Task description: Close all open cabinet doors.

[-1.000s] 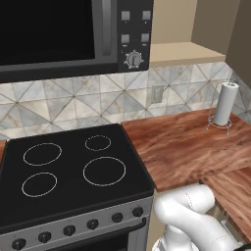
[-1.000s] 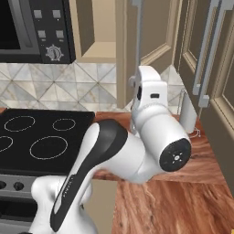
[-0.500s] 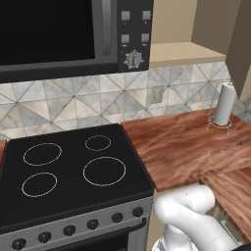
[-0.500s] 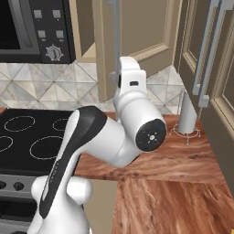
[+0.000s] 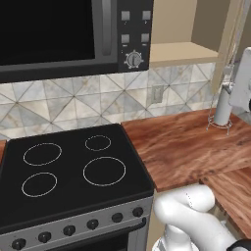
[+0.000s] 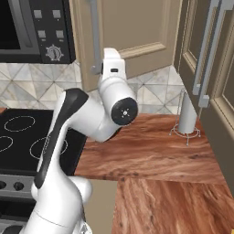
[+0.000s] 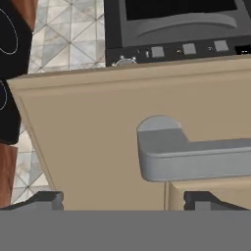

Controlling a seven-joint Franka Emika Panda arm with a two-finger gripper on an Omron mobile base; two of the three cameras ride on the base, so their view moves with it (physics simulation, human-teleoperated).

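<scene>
A beige cabinet door with a vertical silver bar handle hangs beside the microwave, still swung out a little. From the left, its edge stands off the open shelf. My gripper sits at the lower end of that handle. In the hand view the door panel is close up, with the handle's end just beyond my gripper. The fingertips stand wide apart and open, gripping nothing. Two more tall cabinet doors with bar handles line the right wall.
A black microwave hangs over the black cooktop. A paper-towel holder stands on the wooden counter in the corner, below the door. The counter wraps around to the right.
The door has swung left toward the microwave, covering more of the cabinet, and my arm has swung left with it. The jaws have opened.
</scene>
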